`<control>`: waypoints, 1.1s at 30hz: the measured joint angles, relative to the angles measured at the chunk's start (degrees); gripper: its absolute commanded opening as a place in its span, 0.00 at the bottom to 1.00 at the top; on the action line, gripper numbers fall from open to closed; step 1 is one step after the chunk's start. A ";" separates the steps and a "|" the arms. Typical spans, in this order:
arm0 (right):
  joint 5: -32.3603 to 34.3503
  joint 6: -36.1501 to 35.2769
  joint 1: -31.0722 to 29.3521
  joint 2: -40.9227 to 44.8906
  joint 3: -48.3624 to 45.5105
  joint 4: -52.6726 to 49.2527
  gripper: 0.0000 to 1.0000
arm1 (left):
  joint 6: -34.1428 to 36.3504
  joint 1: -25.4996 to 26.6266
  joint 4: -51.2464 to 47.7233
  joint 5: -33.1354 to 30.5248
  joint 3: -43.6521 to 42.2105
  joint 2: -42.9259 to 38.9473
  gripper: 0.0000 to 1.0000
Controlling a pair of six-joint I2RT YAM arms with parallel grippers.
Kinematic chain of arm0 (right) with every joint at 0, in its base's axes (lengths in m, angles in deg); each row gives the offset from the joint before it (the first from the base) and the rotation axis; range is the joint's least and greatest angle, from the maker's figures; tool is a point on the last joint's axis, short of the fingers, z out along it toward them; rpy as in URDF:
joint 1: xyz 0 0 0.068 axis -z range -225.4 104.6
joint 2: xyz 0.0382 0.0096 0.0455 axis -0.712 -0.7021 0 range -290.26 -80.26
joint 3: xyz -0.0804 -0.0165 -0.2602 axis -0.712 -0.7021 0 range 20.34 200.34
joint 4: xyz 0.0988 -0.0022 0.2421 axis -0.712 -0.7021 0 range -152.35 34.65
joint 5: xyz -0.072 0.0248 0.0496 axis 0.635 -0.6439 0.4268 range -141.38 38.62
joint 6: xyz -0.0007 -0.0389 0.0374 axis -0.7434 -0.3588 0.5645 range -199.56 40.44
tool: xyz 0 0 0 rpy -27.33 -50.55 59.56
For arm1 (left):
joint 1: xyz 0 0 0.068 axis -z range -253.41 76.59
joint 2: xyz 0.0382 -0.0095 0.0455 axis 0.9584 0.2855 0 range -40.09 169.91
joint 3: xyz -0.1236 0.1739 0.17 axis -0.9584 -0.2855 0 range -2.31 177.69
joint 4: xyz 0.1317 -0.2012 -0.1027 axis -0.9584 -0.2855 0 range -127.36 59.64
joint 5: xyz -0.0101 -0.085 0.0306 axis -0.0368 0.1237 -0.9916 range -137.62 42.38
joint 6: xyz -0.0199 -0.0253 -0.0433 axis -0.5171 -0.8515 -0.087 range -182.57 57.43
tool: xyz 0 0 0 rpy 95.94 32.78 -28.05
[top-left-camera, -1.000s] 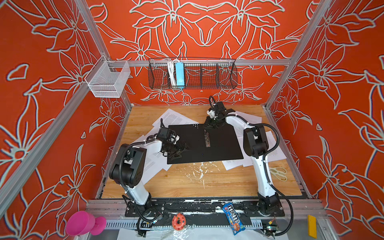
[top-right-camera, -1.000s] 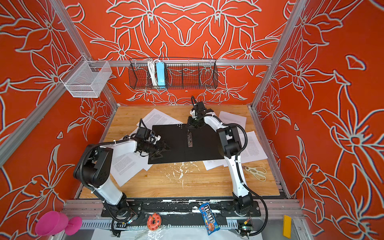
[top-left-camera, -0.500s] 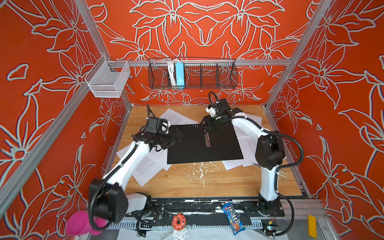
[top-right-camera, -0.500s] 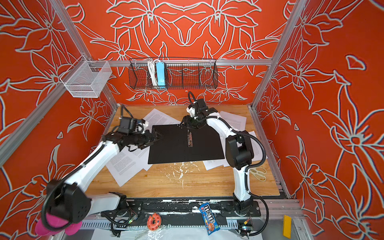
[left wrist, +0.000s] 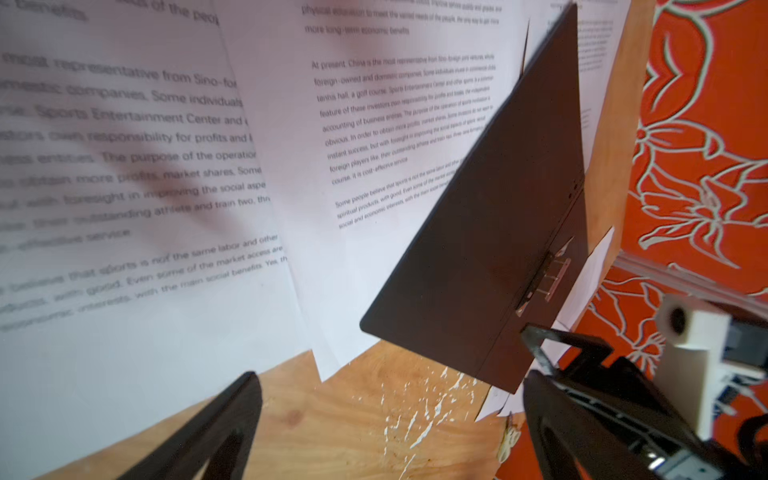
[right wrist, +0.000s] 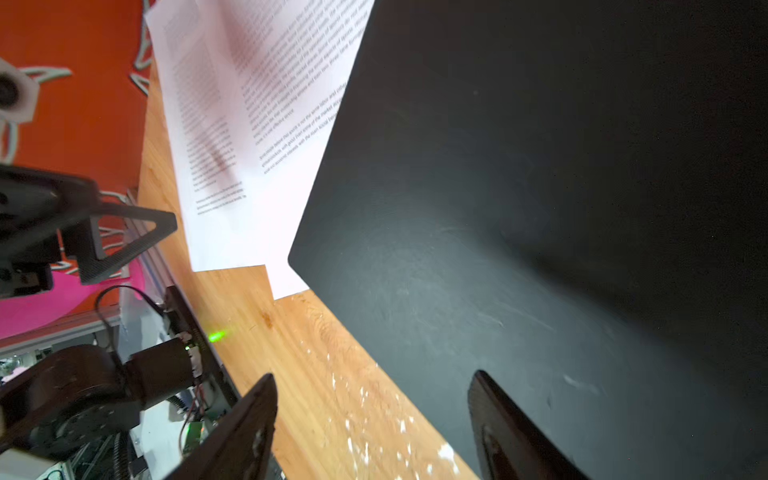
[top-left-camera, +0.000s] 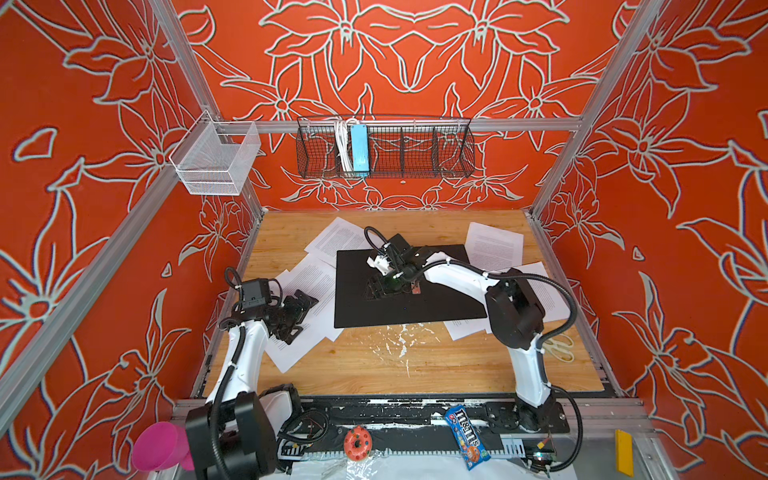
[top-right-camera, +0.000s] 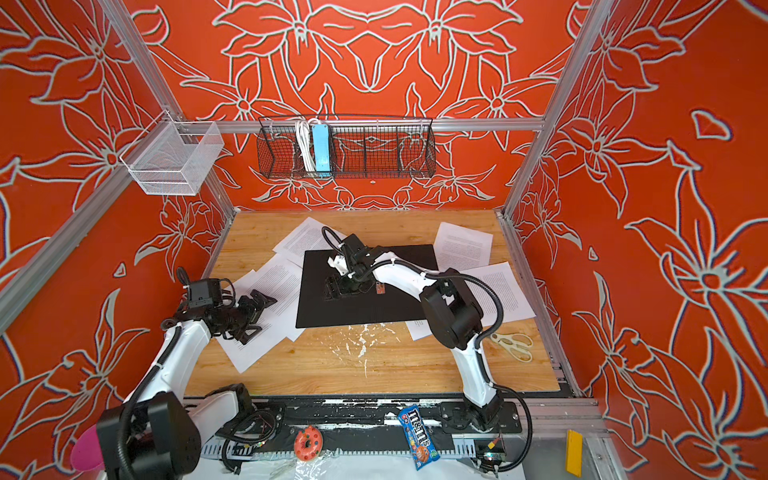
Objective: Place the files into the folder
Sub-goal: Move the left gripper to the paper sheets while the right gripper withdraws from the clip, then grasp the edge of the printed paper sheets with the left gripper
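The folder point(top-left-camera: 440, 307) point(top-right-camera: 399, 307) lies flat on the wooden table with a black face up and a small clip near its middle. The files point(top-left-camera: 309, 286) point(top-right-camera: 278, 286), white printed sheets, lie loose around it, on its left, at its far left corner and on its right, some tucked under its edges. My left gripper point(top-left-camera: 300, 315) point(top-right-camera: 257, 316) point(left wrist: 390, 378) hangs open over the left sheets, apart from the folder point(left wrist: 498, 228). My right gripper point(top-left-camera: 380, 289) point(top-right-camera: 337, 289) point(right wrist: 374, 374) is open just above the folder point(right wrist: 540, 208), holding nothing.
Scissors point(top-left-camera: 559, 347) lie by the right wall. A wire basket point(top-left-camera: 415, 145) with a light-blue power strip point(top-left-camera: 359, 145) hangs on the back rail, and a white mesh bin point(top-left-camera: 212, 162) on the left rail. A candy bag point(top-left-camera: 467, 432), a toy donut point(top-left-camera: 357, 442) and a pink cup point(top-left-camera: 156, 444) sit along the front rail.
My right gripper has come from the folder's far edge to over its middle and opened. My left gripper has drawn back left and toward the front, away from the folder's left edge.
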 measured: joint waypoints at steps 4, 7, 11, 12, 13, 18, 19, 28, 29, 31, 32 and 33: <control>-0.50 0.50 -0.63 -0.48 -5.75 9.38 0.88 | -0.76 -4.09 5.62 2.62 -1.31 4.90 0.98; -1.86 0.76 -0.55 0.20 -11.67 17.77 0.93 | -1.09 -5.64 9.57 3.72 -2.73 6.69 0.98; -2.58 0.94 -0.33 0.68 -14.71 24.65 0.94 | -1.40 -6.56 13.05 4.79 -3.52 7.69 0.98; -2.69 0.94 -0.35 0.68 -14.97 25.38 0.94 | -1.55 -6.67 13.92 4.92 -3.52 8.07 0.98; -2.84 0.90 -0.35 0.68 -15.34 26.29 0.94 | -1.81 -6.82 14.82 4.94 -3.52 8.50 0.98; -3.37 0.61 -0.35 1.05 -16.81 28.52 0.94 | -3.32 -7.78 19.56 5.33 -4.50 11.50 0.99; -3.41 0.50 -0.35 1.18 -17.05 28.63 0.94 | -3.58 -7.96 20.26 5.40 -4.90 11.96 0.99; -4.57 0.11 -0.35 1.29 -18.82 31.30 0.92 | -3.87 -8.04 24.57 6.03 -6.38 13.49 0.99; -4.94 0.37 -0.31 1.29 -19.26 32.26 0.92 | -3.82 -8.04 24.85 6.16 -6.38 13.62 0.99; -5.53 0.87 -0.24 1.29 -20.06 34.07 0.92 | -3.80 -8.04 25.49 6.32 -6.43 13.90 0.99; -5.84 1.16 -0.22 1.29 -20.24 34.64 0.92 | -3.82 -8.04 26.10 6.56 -6.54 14.14 0.99; -5.97 1.25 -0.22 1.27 -20.26 34.75 0.92 | -3.85 -8.04 26.77 6.97 -6.69 14.36 0.99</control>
